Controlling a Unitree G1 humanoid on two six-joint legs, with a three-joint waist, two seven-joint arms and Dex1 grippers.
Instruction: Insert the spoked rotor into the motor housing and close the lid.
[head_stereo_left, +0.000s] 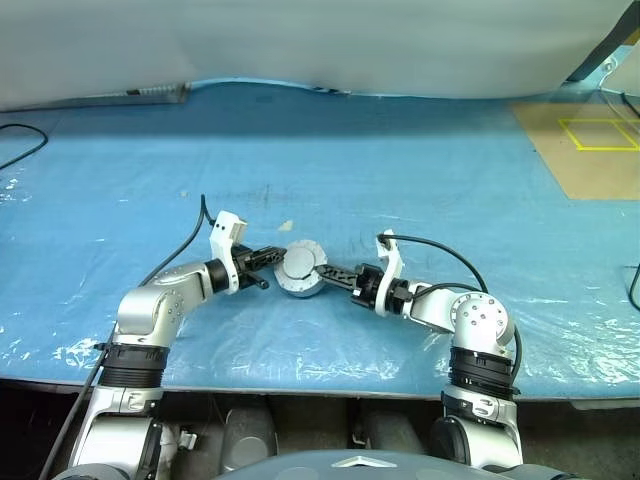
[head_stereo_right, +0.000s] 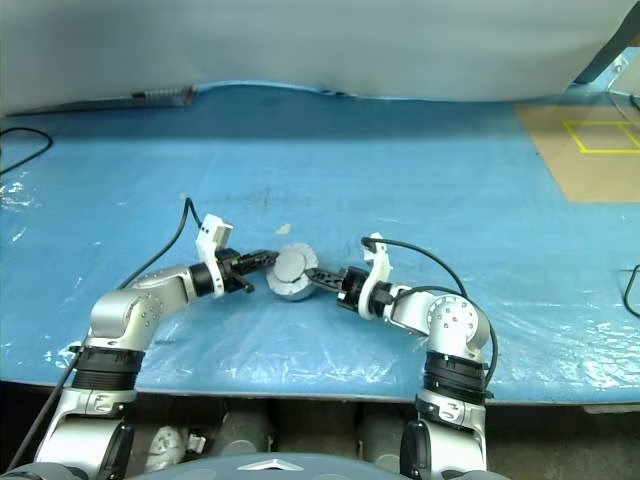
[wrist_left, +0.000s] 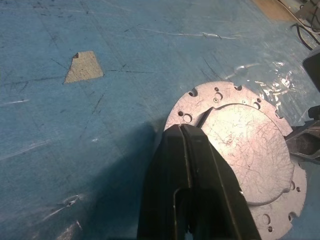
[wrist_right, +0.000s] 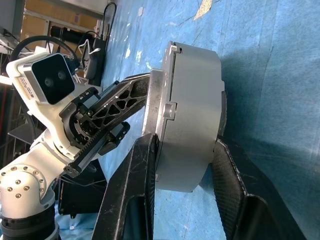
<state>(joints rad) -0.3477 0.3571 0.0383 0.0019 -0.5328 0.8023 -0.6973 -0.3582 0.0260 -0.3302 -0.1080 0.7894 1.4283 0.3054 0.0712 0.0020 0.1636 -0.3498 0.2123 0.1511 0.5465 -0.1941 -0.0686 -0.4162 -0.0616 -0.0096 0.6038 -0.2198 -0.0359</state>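
The motor housing (head_stereo_left: 298, 287) is held up mid-table over the blue cover, a round silver-grey drum. The lid (wrist_left: 240, 150) lies on top of it, smooth light-grey face up. The spoked rotor is hidden. My left gripper (wrist_left: 182, 129) is shut, its joined tips resting on the lid's top near the rim; it comes in from the left (head_stereo_left: 272, 257). My right gripper (wrist_right: 185, 150) comes in from the right and straddles the housing (wrist_right: 195, 100). One finger lies against the lid's flange and the other against the base.
A tan scrap (head_stereo_left: 286, 226) lies on the blue cover just behind the housing. A cardboard sheet with yellow tape (head_stereo_left: 590, 145) is at the back right. A black cable (head_stereo_left: 20, 140) curls at the far left. The table's front edge runs close below my arms.
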